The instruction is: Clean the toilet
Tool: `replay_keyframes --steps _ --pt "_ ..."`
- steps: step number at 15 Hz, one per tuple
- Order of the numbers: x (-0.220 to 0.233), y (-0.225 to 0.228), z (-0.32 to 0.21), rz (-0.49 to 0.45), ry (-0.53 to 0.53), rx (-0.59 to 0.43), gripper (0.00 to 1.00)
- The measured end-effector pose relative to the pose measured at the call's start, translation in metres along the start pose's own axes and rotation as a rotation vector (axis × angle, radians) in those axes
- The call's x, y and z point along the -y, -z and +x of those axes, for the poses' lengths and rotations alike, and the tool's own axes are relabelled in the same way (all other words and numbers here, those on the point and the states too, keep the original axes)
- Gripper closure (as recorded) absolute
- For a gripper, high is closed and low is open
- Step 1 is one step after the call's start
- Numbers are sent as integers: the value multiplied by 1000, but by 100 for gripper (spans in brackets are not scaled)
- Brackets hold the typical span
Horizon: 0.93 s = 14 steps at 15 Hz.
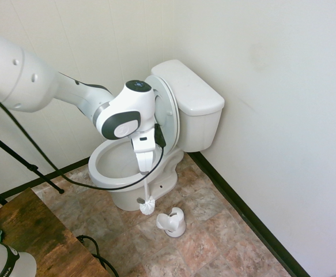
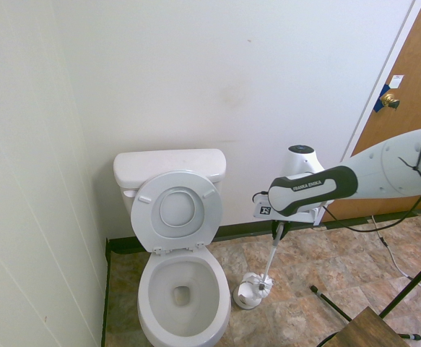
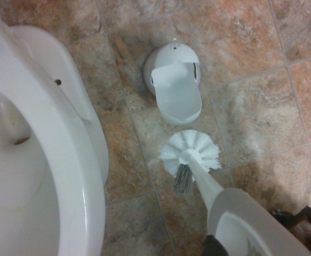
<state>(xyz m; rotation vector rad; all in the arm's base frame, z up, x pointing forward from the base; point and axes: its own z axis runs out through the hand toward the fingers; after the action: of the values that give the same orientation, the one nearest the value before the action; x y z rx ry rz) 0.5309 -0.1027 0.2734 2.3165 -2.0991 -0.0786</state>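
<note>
White toilet brush, gripper clamped on its handle, head down | likely so bristles face the bowl or open holder | toilet lid raised for access

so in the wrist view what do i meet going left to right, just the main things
the toilet, then the white brush holder standing open on the floor

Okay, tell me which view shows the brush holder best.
The wrist view: the holder appears large, its open front facing up. The first exterior view shows it small; the second has the brush head overlapping it.
</note>
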Motion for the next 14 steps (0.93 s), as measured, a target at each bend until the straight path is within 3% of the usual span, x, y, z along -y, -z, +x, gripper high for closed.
replay_keyframes --steps 8,14 --pt "58 -93 66 -60 -95 44 100" --pt "86 -149 84 -105 -112 89 100"
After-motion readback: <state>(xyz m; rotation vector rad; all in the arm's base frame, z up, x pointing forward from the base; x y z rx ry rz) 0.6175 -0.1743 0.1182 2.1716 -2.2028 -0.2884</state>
